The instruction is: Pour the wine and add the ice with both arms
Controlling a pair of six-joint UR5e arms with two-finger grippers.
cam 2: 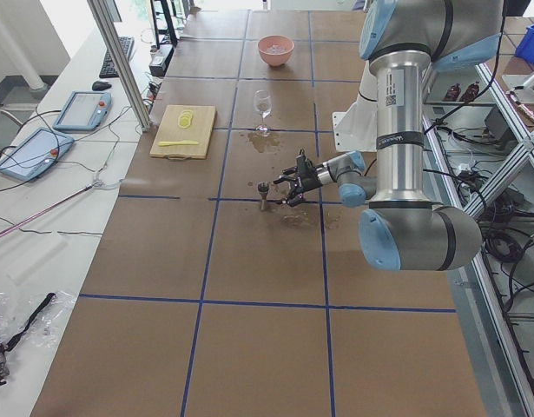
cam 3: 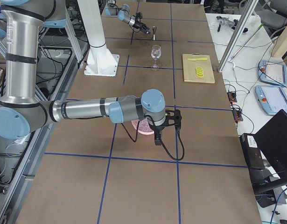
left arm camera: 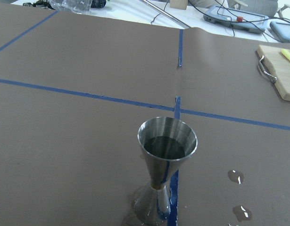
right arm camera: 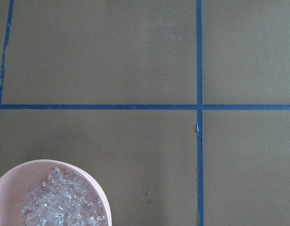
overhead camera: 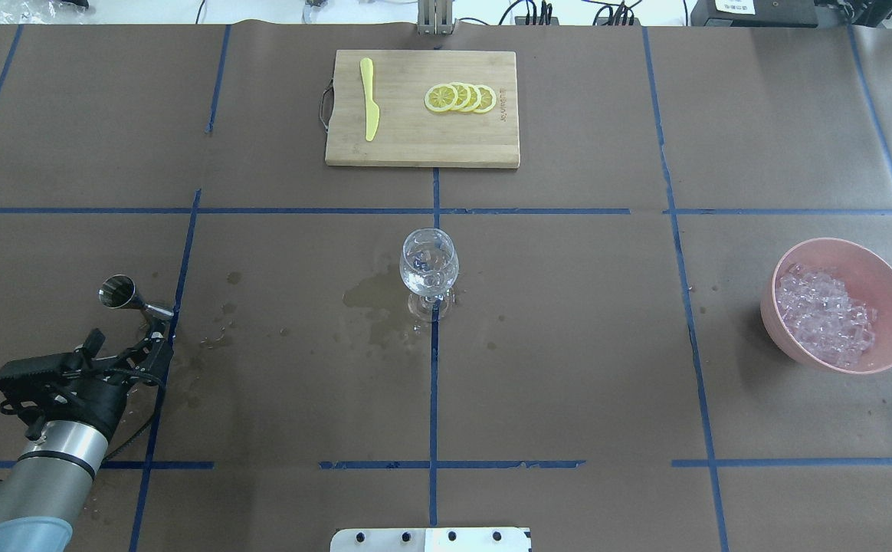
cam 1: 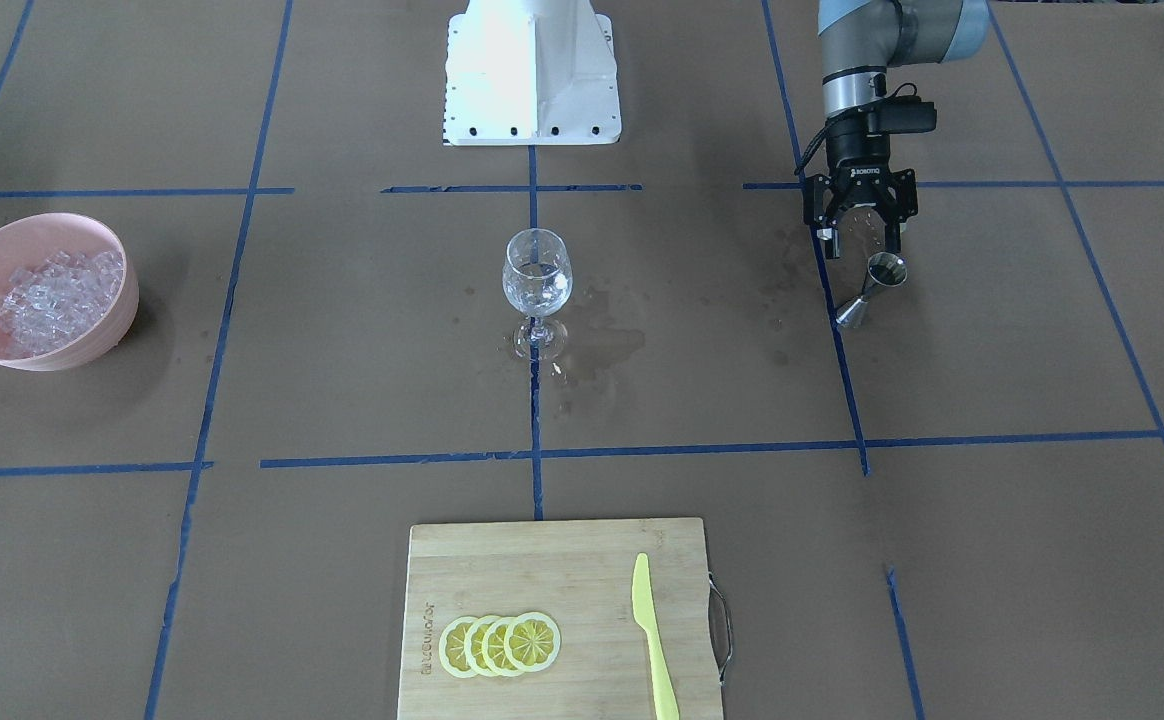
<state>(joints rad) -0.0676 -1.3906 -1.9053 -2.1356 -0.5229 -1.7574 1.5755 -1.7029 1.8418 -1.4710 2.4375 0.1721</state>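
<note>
1. Left arm (cam 1: 852,80): we find the left gripper (cam 1: 862,245) low over the table (cam 1: 342,380), pointing more sideways than down. Its 2 fingers stand apart and clamp nothing.
2. Jigger (cam 1: 872,290): this steel measure stands upright on the table just in front of the spread fingers, on a blue tape line. We cannot tell whether a finger touches it. In the left wrist view its upper cup holds dark liquid.
3. Right arm (cam 3: 87,109): we see the right gripper (cam 3: 159,133) only in the exterior right view, held above the table beside the pink bowl (cam 1: 122,315). Its fingers are apart.
4. Ice (cam 1: 57,295): the clear cubes lie heaped in the pink bowl, which sits at the table end on the robot's right, well apart from the wine glass (cam 1: 537,280).
5. Wine glass: it stands upright at the table centre on a tape line, with wet patches (cam 1: 602,345) around its foot.
6. Cutting board (cam 1: 562,560): it lies on the far side of the glass from the robot base (cam 1: 532,70). It carries 4 overlapping lemon slices (cam 1: 500,643) and 1 yellow knife (cam 1: 650,630), set apart from each other.
</note>
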